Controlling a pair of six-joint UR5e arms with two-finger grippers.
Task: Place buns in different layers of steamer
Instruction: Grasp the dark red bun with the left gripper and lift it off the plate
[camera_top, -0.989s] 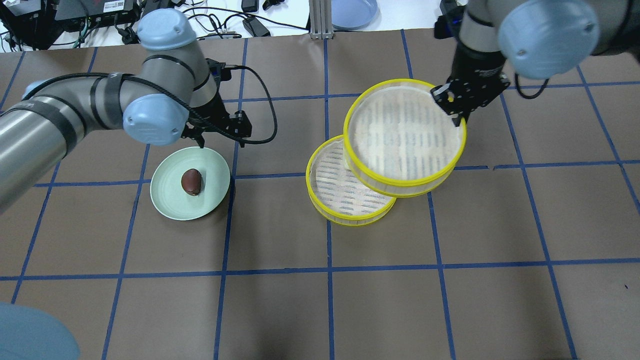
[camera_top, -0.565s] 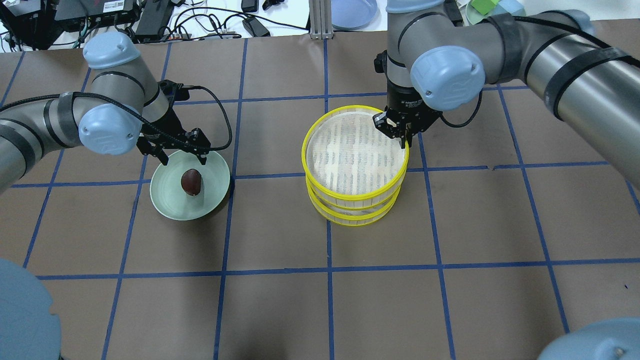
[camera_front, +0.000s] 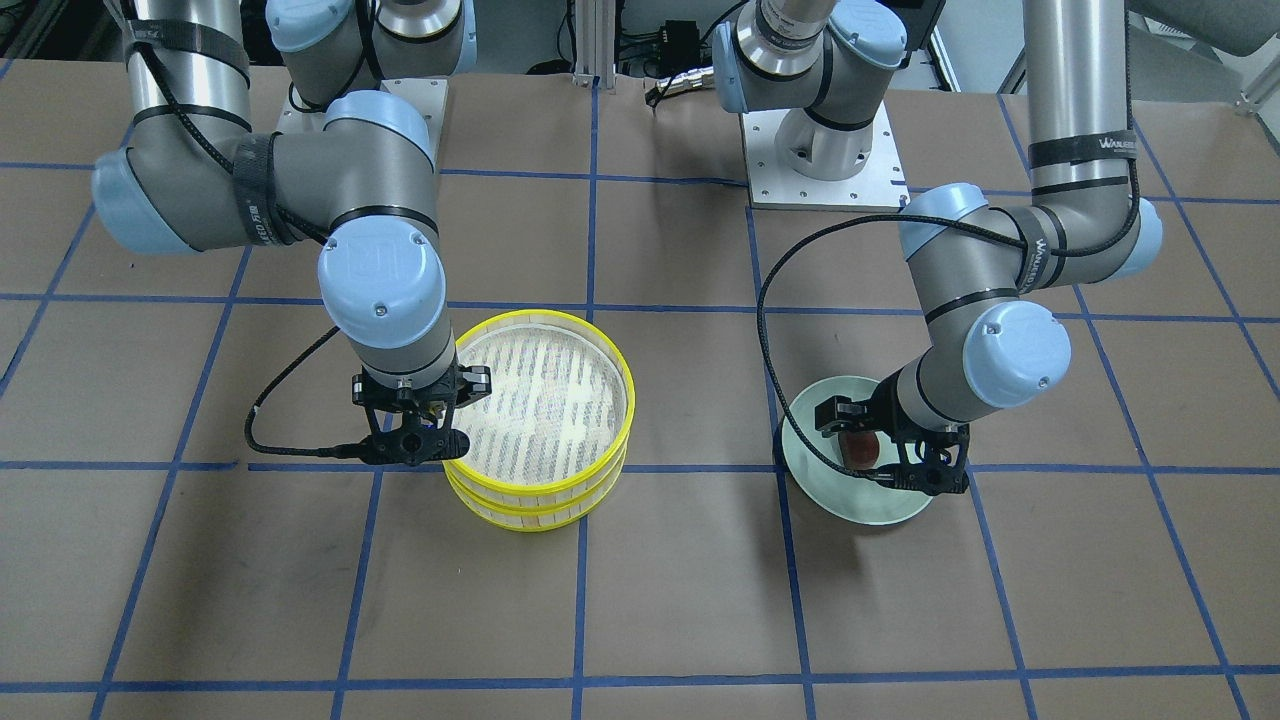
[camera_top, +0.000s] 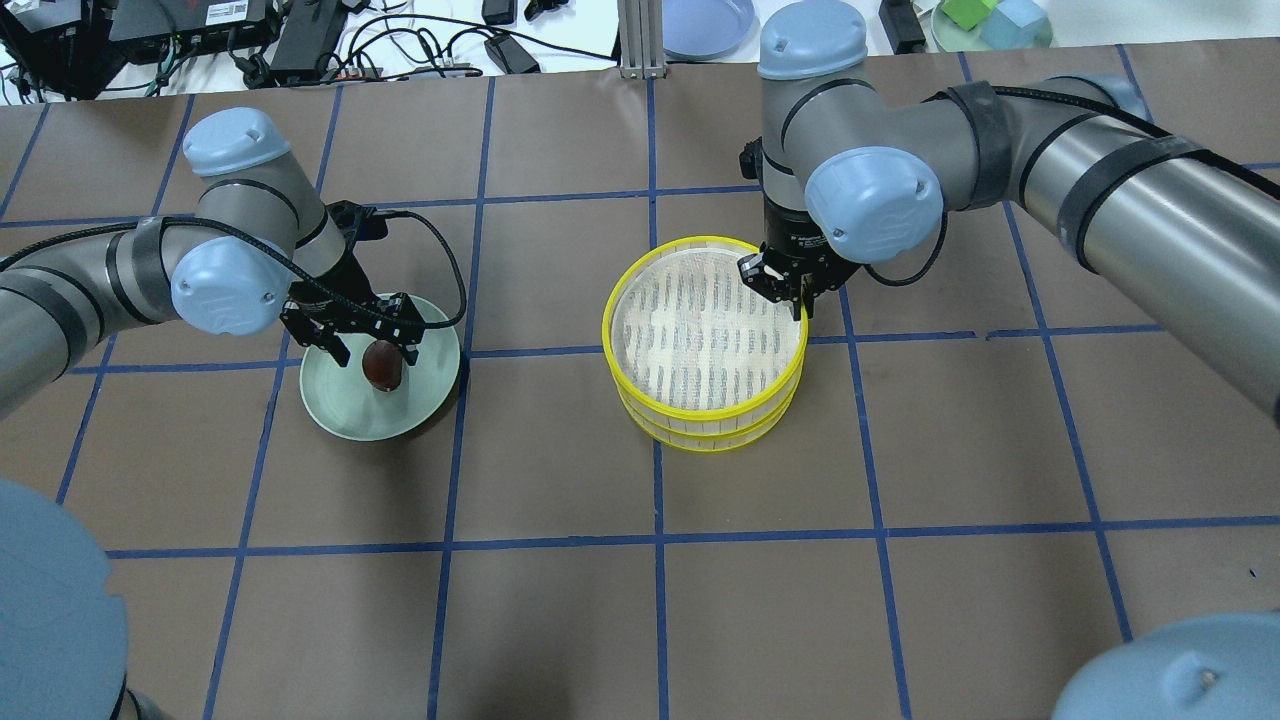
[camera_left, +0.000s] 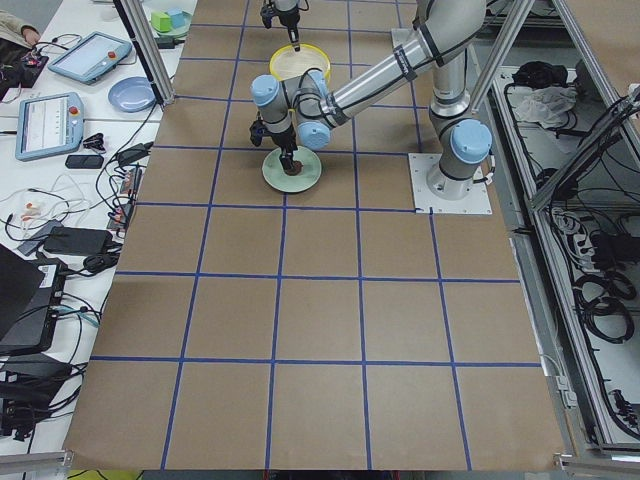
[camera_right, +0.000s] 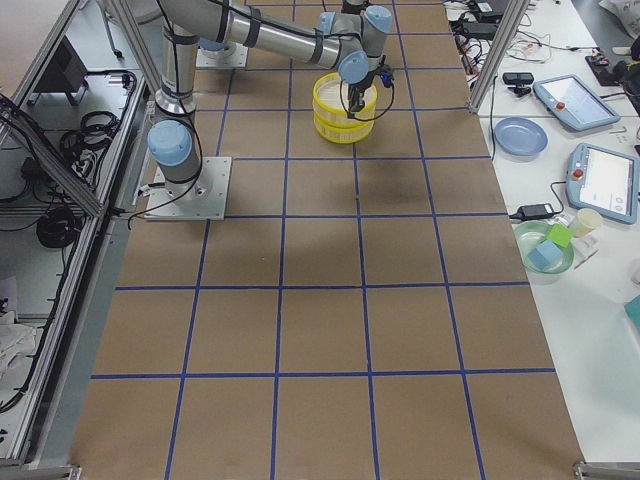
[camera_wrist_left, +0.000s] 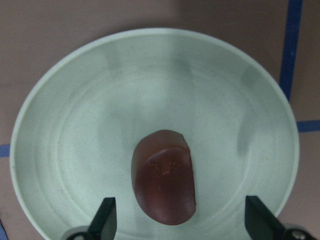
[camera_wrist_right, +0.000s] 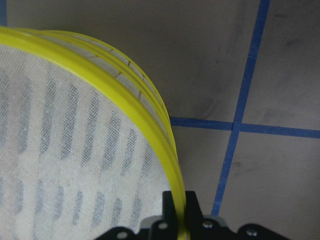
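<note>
Starting on the robot's side of the brown surface (camera_top: 560, 620): the pale green plate (camera_top: 340, 415) sits about halfway between the near and far edges, left of the middle. The dark reddish-brown bun (camera_wrist_left: 164, 180) is lying on its side on that plate. Its long axis runs roughly near-to-far, so it points at the far edge and not at the side edges.

My left pincer (camera_top: 371, 350) is down over the plate, spread wide, with one fingertip on either side of the bun. There's a gap on both sides in the wrist view, so it isn't gripping anything. The bun's long axis crosses the line between the two tips.

To the right, around the middle of the surface and well clear of the plate, the two steamer layers are stacked. The top layer (camera_top: 606, 320) sits pretty squarely on the bottom layer (camera_top: 700, 443), and both are upright. My right pincer (camera_wrist_right: 179, 212) is clamped onto the top layer's yellow rim on its right side, with the rim running straight between the fingers.

Past the far edge there's a blue dish (camera_top: 708, 25) and a mess of cables (camera_top: 430, 45).
</note>
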